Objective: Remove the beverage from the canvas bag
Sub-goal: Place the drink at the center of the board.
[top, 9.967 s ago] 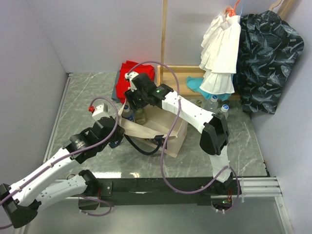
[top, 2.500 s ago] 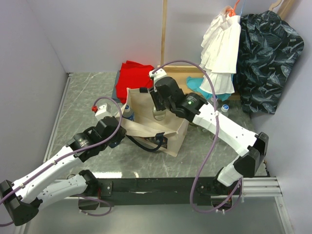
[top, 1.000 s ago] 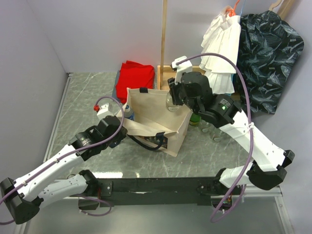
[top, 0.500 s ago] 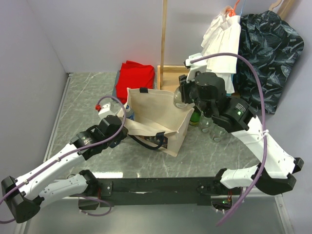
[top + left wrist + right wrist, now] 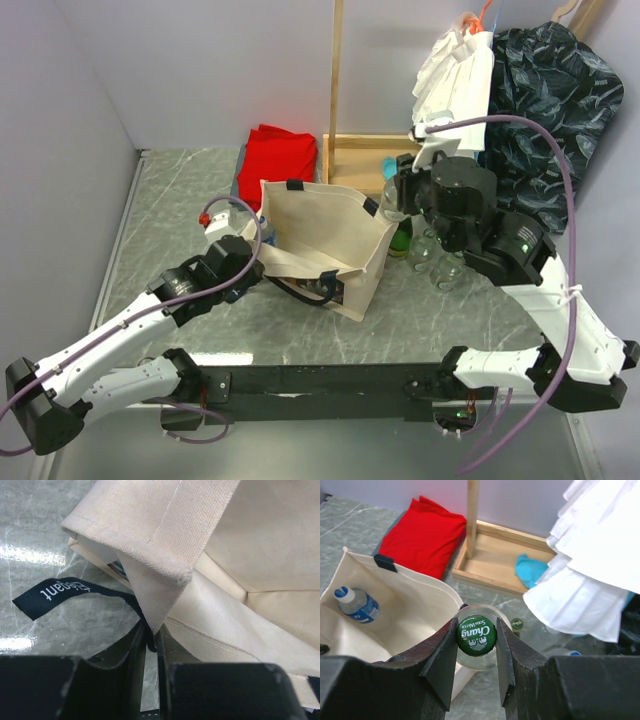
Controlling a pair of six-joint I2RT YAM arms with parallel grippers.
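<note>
The beige canvas bag [image 5: 325, 235] stands open at the table's middle, its navy handle [image 5: 300, 292] draped down the front. My left gripper [image 5: 252, 262] is shut on the bag's left rim; in the left wrist view the fingers [image 5: 151, 637] pinch a fold of canvas [image 5: 150, 575] beside a navy label [image 5: 55, 592]. My right gripper [image 5: 397, 196] is shut on the green cap [image 5: 476, 635] of a clear glass soda bottle [image 5: 391, 206], held upright above the bag's right edge. A blue-capped water bottle [image 5: 356, 605] lies inside the bag.
Several bottles [image 5: 428, 252] stand on the table just right of the bag, one with a green cap [image 5: 516, 624]. A red folded cloth [image 5: 278, 158] lies behind the bag. A wooden rack base [image 5: 365, 160] holds a teal cloth [image 5: 532, 570]. White [image 5: 455, 80] and dark garments [image 5: 545, 100] hang at back right.
My right gripper has lifted the glass bottle out of the bag and carried it up and to the right, past the bag's right edge. The left gripper keeps hold of the rim.
</note>
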